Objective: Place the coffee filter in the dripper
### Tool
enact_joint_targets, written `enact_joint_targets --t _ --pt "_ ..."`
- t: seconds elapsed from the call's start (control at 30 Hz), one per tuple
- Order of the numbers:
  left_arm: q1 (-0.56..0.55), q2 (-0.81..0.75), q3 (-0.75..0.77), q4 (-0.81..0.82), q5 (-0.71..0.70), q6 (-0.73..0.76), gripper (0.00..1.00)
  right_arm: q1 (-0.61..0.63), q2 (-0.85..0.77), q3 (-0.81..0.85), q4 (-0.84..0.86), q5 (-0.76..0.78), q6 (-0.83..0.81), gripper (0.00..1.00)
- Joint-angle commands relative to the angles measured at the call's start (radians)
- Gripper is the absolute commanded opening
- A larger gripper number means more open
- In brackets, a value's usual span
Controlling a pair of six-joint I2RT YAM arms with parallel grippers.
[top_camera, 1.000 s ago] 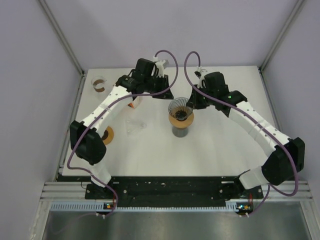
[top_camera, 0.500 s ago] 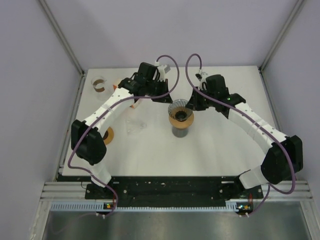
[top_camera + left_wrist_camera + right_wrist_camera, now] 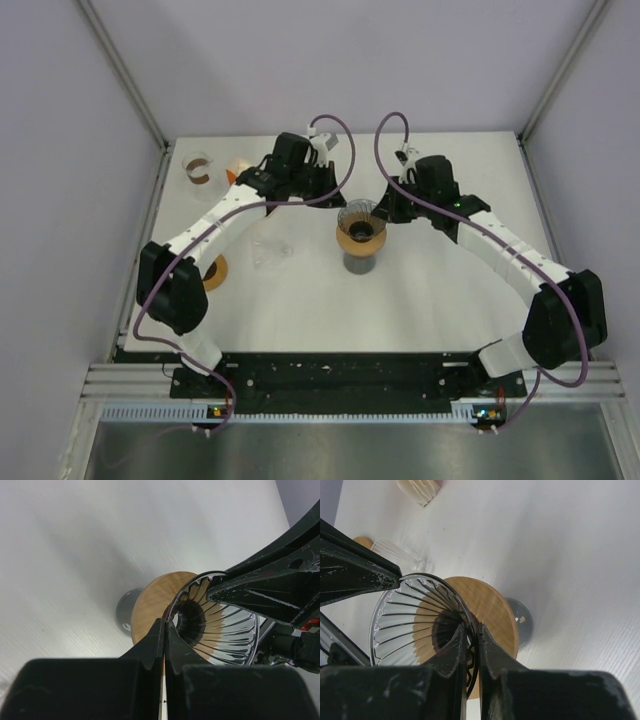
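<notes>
— How far along is it?
— Well along, I'd judge. The filter (image 3: 420,491), clear and ribbed, is held by the grippers at the dripper's top. Its ribbed bowl is going into the dripper. Seating the filter and letting it go are both left to do.
— And the grippers?
— The left gripper (image 3: 165,625) has its jaws pinched together on the filter's left rim, as far as its wrist view shows. The right gripper (image 3: 470,634) is closed on the right rim, with the filter between its jaws. Both have the filter.
— Counts, left to right?
— Two rolls: a far roll (image 3: 200,168) and a near roll (image 3: 216,272) half under the left arm. One cream pleated thing, or a stack; I cannot tell. One glass cone (image 3: 268,250). One filter. One dripper on one dark base (image 3: 360,262). Two grippers.
</notes>
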Motion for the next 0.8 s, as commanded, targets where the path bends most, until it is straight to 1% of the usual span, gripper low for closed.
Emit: enact_joint_targets --t 0.0,0.2,0.3,0.4,0.5,0.57,0.7,0.77 --pt "-0.019 -0.007 -0.129 -0.007 -0.038 0.022 0.00 0.003 0.035 -0.093 0.012 0.025 -0.045 0.00" --pt "-0.022 -0.012 -0.195 0.032 -0.067 0.060 0.00 0.005 0.043 -0.105 0.015 0.031 -0.048 0.00" --pt "-0.022 -0.015 -0.192 0.030 -0.059 0.063 0.00 0.003 0.039 -0.071 -0.008 0.027 -0.048 0.00" --pt "-0.022 -0.029 -0.155 0.029 -0.047 0.066 0.00 0.005 0.028 -0.021 -0.028 0.019 -0.052 0.00" --pt "-0.021 -0.041 -0.100 0.018 -0.027 0.069 0.01 0.006 0.017 0.016 -0.030 -0.025 -0.053 0.16" --pt "-0.021 -0.043 -0.057 0.001 -0.021 0.071 0.07 0.008 0.011 0.039 -0.033 -0.044 -0.050 0.25" --pt "-0.019 -0.035 0.037 -0.038 -0.018 0.063 0.17 0.012 0.006 0.076 -0.042 -0.042 -0.050 0.36" --pt "-0.019 -0.027 0.080 -0.058 -0.021 0.066 0.19 0.012 0.008 0.100 -0.046 -0.044 -0.056 0.39"
